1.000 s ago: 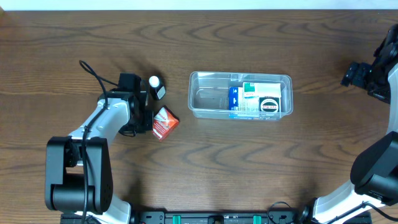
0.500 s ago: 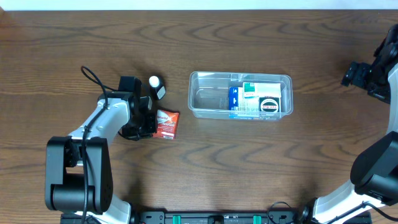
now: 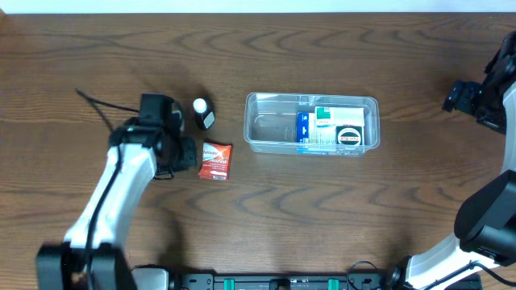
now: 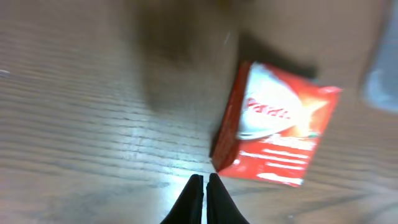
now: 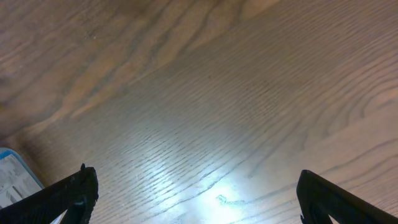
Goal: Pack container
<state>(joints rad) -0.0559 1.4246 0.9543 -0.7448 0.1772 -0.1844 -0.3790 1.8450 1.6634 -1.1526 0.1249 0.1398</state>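
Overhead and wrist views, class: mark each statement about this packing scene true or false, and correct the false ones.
1. The red box lies inside the container. False: it lies flat on the table, left of the container.
2. The left gripper has its jaws shut and holds nothing. True.
3. The right gripper has its jaws wide apart over bare wood. True.
4. The container is empty. False: boxes sit in its right half.
5. The white-capped bottle is right of the container. False: it is to its left, near the red box.
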